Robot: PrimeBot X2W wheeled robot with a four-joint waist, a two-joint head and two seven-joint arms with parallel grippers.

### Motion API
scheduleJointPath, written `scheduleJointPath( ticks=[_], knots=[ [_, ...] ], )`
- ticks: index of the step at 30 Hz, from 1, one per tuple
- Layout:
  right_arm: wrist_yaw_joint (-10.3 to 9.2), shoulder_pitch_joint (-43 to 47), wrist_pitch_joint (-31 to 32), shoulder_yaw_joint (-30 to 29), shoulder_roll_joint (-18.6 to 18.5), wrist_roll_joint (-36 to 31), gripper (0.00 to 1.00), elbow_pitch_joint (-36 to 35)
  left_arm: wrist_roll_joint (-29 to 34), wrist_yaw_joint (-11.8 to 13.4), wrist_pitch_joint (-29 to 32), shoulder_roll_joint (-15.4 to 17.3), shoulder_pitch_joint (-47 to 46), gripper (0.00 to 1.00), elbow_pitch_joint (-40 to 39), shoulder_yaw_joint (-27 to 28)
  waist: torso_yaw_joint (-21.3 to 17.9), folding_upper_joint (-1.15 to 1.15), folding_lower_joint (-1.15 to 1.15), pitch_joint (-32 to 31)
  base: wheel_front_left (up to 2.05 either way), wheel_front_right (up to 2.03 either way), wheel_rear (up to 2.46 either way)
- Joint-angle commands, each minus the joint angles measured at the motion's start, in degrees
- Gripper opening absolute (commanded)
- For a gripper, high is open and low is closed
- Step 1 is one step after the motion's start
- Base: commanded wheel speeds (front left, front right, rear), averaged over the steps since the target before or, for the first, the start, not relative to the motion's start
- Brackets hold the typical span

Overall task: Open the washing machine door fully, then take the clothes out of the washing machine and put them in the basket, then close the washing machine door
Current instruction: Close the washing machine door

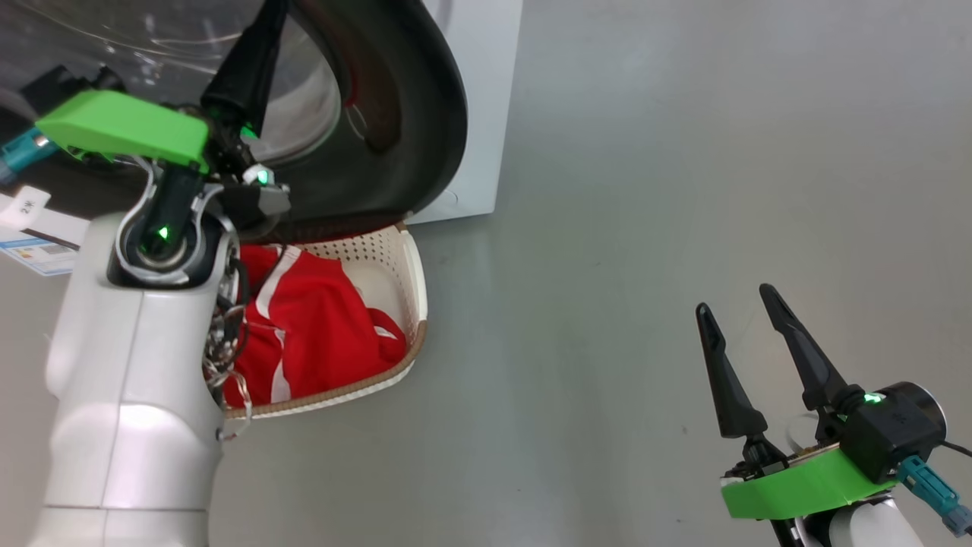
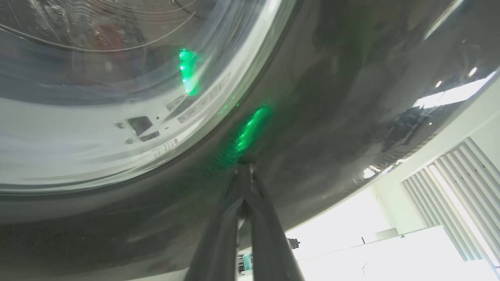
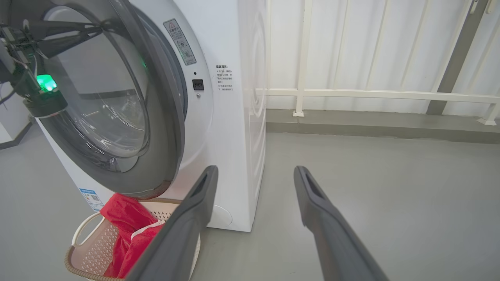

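Observation:
The washing machine door [image 1: 410, 129] stands ajar, its black rim over the basket [image 1: 416, 304]. My left gripper [image 1: 266, 23] is shut and empty, its tips pressed on the door's outer face; in the left wrist view the closed tips [image 2: 244, 166] touch the glossy rim [image 2: 332, 97] beside the glass. Red clothes [image 1: 319, 327] with white stripes lie in the basket on the floor under the door. My right gripper [image 1: 735, 300] hangs open and empty, far to the right. The right wrist view shows the washing machine [image 3: 234, 136], door [image 3: 164, 117], basket [image 3: 78, 238] and clothes [image 3: 125, 218].
Grey floor [image 1: 645, 228] stretches to the right of the machine. A white railing [image 3: 351, 93] runs along the wall behind. A small blue label sticker [image 3: 90, 197] sits low on the machine's front. The drum's inside is behind the door's clear glass.

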Motion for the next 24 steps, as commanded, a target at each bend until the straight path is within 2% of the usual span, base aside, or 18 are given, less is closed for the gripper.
scheduleJointPath(
  ticks=[1,24],
  knots=[
    [0.35,-1.89,-0.36,1.66,-0.72,0.41,1.0,-1.28,1.1,-0.73,-0.84,1.99,-2.46,0.0,-0.64,1.52,-0.68,0.0,0.0,0.79,0.0,0.0,0.0],
    [0.35,-3.04,-0.36,1.5,-0.72,0.92,1.0,-1.09,1.46,-0.84,-1.62,1.98,-4.35,0.0,-1.6,2.54,-1.82,0.0,0.0,2.28,0.0,0.0,0.0]
  ],
)
